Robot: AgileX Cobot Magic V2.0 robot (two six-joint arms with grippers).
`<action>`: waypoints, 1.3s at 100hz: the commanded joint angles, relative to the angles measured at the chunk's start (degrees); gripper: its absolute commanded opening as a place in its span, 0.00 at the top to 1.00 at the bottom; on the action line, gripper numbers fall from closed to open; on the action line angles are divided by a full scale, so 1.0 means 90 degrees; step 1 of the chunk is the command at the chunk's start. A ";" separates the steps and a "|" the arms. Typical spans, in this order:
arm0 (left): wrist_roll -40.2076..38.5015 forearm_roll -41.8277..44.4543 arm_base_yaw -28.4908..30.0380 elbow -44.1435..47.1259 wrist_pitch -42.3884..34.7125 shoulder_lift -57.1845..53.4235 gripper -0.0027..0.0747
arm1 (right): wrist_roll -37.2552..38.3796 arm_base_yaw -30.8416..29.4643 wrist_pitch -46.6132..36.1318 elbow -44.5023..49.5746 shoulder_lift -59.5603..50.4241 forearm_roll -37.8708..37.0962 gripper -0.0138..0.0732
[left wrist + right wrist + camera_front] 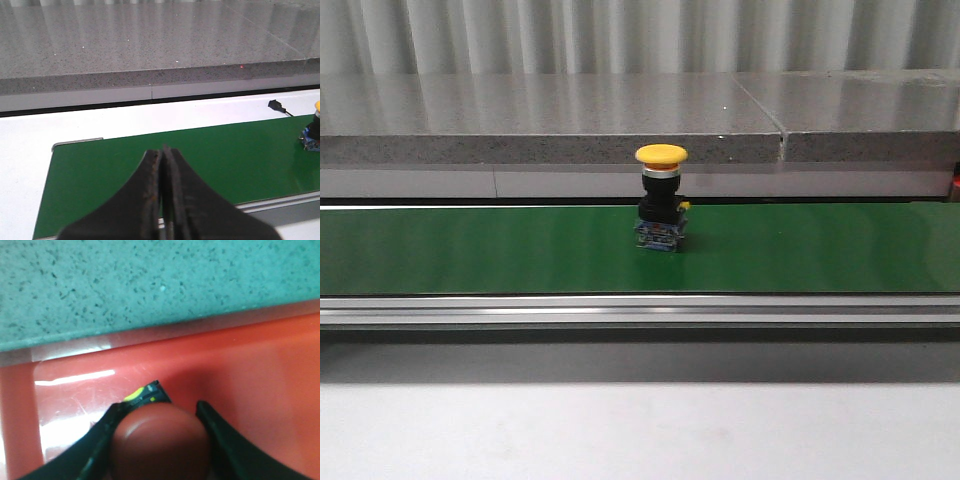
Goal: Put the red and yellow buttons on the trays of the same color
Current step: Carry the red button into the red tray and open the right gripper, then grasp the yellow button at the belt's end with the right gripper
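A yellow button [661, 196] stands upright at the centre of a green belt [470, 250] that runs across the worktop [620, 430], with a grey stone ledge [520, 120] at its 12 o'clock. The left claw [161, 165] is pressed together and holds nothing, hovering above the belt's end. The right claw [160, 435] pinches a red button [159, 442] over the red tray [250, 370].

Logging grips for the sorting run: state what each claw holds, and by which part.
The right claw holds the red button by the sides of its cap, over the red tray. The left claw is shut and holds nothing.
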 commanded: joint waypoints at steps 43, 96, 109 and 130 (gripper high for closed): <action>0.0012 -0.0092 -0.0037 -0.0164 -0.0481 0.0038 0.99 | -0.0075 -0.0053 -0.0276 -0.0220 -0.0230 -0.0079 0.46; 0.0012 -0.0092 -0.0037 -0.0164 -0.0481 0.0038 0.99 | -0.0075 -0.0053 -0.0272 -0.0220 -0.1177 -0.0120 0.24; 0.0012 -0.0092 -0.0037 -0.0164 -0.0481 0.0038 0.99 | -0.0084 -0.0031 -0.0029 -0.0220 -0.1751 -0.0120 0.24; 0.0012 -0.0092 -0.0037 -0.0164 -0.0481 0.0038 0.99 | -0.0147 0.0239 0.0973 -0.0207 -0.2585 -0.0120 0.24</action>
